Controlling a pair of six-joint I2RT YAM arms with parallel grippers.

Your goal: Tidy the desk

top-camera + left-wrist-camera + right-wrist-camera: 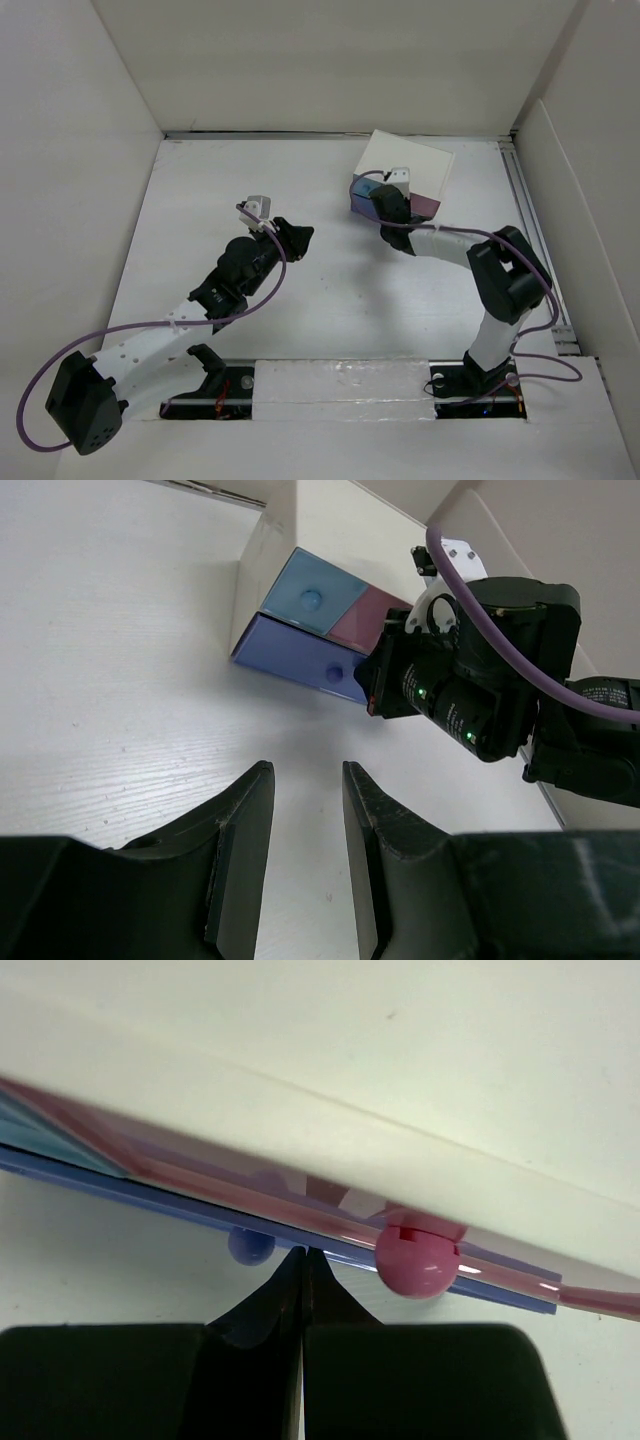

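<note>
Right gripper (303,1256), jaws pressed together, points between one blue knob (250,1247) and one pink knob (417,1260) on the single drawer box (418,163), upper right. Left gripper (308,780) hangs parted and empty, mid-frame over the white desk (340,310).

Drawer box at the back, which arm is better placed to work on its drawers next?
The right arm. Its shut jaws sit at the front of the drawer box, beside its pink knob. The left arm hangs over bare desk, apart from the box, jaws open.
</note>
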